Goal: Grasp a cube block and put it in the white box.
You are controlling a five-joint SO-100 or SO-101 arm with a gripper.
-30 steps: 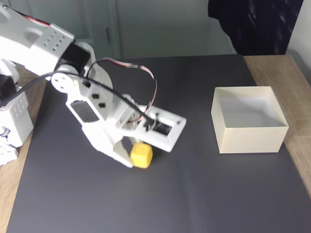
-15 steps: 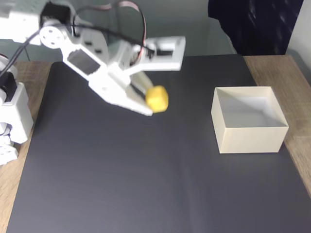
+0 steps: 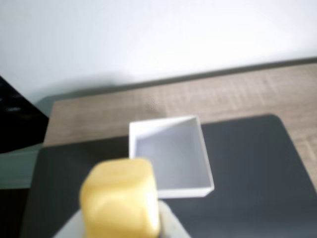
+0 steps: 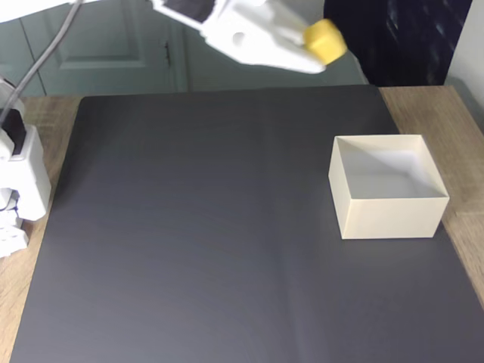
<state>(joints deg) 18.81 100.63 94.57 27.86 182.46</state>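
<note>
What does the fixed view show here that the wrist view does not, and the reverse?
Fixed view alone: the arm's base at the mat's left edge, a door behind the table, and the pincer seen from outside, raised high above the mat, left of the box. Wrist view alone: the pale wall beyond the table's far edge, and the cube up close with the box ahead of it. Both: the yellow cube held in the pincer, the open white box, the black mat and the wooden table.

A matte black mat (image 4: 189, 249) is covering the light wood-grain bench (image 4: 423, 102). A pale grey-green panelled door (image 4: 98, 45) is standing behind, beside dark navy fabric (image 4: 401, 38).
</note>
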